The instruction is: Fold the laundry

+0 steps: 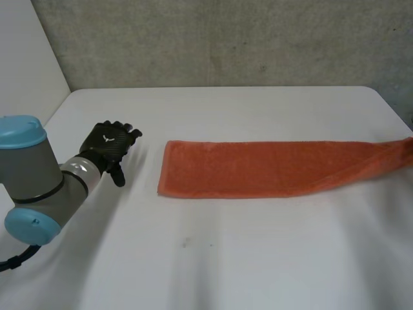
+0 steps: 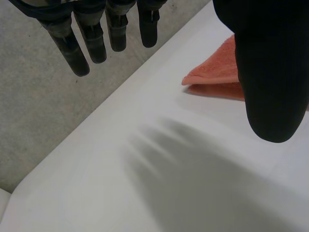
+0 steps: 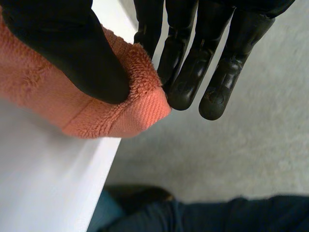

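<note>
Left hand (image 1: 110, 147) fingers straight, empty, near folded orange towel (image 1: 271, 169), right hand (image 3: 72, 53) pinching its far end at the table (image 1: 226, 258) edge

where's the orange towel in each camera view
Head view: towel lies as a long strip across the table.
Left wrist view: its corner lies beside the thumb of the left hand.
Right wrist view: its end is pinched in the right hand, at the table's edge.
Shared landmark: the white table.
</note>
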{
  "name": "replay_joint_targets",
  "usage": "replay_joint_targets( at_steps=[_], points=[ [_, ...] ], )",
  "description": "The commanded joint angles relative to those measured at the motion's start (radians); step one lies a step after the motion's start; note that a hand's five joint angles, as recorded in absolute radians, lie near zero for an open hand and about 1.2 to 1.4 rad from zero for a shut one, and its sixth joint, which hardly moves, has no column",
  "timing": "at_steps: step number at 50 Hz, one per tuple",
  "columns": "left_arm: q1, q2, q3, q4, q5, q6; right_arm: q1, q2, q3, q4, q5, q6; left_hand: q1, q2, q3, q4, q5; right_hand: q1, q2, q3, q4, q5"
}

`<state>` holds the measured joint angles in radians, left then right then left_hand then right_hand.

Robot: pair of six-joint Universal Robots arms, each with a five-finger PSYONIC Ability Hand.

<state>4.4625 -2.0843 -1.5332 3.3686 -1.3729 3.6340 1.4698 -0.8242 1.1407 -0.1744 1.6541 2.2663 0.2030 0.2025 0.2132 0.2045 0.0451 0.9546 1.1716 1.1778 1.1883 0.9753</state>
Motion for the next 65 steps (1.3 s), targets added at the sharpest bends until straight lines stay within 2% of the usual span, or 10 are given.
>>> replay_joint_targets(
  at_steps=[1, 13, 18, 23, 33, 42, 45, 49, 57, 65],
  points=[
    [0.009, 0.023, -0.016, 0.000, -0.002, -0.002, 0.252, -0.058, -0.024, -0.048, -0.103, 0.145, -0.028, -0.028, -0.039, -0.030, -0.045, 0.442, 0.225, 0.218, 0.208, 0.246],
    [0.011, 0.023, -0.025, 0.000, -0.002, -0.002, 0.743, 0.045, -0.006, -0.217, -0.402, 0.160, -0.028, -0.028, -0.039, -0.030, -0.045, 0.442, 0.225, 0.218, 0.208, 0.246],
    [0.009, 0.024, -0.031, 0.000, 0.000, -0.002, 0.825, 0.145, -0.003, -0.223, -0.459, 0.148, -0.028, -0.028, -0.039, -0.030, -0.045, 0.442, 0.225, 0.218, 0.208, 0.246],
    [0.003, 0.024, -0.033, 0.000, 0.000, -0.002, 0.820, 0.151, -0.001, -0.226, -0.433, 0.154, -0.028, -0.028, -0.039, -0.030, -0.045, -0.780, -0.997, -1.003, -1.014, -0.975],
    [-0.012, 0.027, -0.024, 0.005, 0.003, -0.002, 0.630, -0.030, 0.105, -0.117, -0.106, 0.396, -0.028, -0.028, -0.039, -0.030, -0.045, -0.780, -0.997, -1.003, -1.014, -0.975],
    [-0.062, 0.027, -0.016, 0.028, 0.001, -0.003, 0.482, -0.067, 0.254, 0.090, -0.201, 0.584, -0.028, -0.027, -0.038, -0.029, -0.044, -0.650, -0.867, -0.873, -0.883, -0.845],
    [-0.069, 0.024, -0.018, 0.028, 0.001, -0.003, 0.446, -0.064, 0.281, 0.079, -0.223, 0.585, -0.028, -0.028, -0.039, -0.030, -0.045, -0.345, -0.562, -0.568, -0.579, -0.540],
    [-0.077, 0.023, -0.024, 0.028, 0.001, -0.003, 0.417, -0.061, 0.281, 0.030, -0.223, 0.579, -0.028, -0.028, -0.039, -0.030, -0.045, 0.440, 0.223, 0.217, 0.206, 0.245],
    [-0.078, 0.033, -0.031, 0.028, -0.005, -0.003, 0.437, -0.069, 0.180, -0.094, -0.209, 0.493, -0.028, -0.028, -0.039, -0.030, -0.045, 0.442, 0.225, 0.218, 0.208, 0.246],
    [-0.077, 0.041, -0.031, 0.026, -0.008, -0.006, 0.739, -0.006, -0.027, -0.088, -0.230, 0.395, -0.028, -0.028, -0.039, -0.030, -0.045, 0.442, 0.225, 0.218, 0.208, 0.246]
  ],
)
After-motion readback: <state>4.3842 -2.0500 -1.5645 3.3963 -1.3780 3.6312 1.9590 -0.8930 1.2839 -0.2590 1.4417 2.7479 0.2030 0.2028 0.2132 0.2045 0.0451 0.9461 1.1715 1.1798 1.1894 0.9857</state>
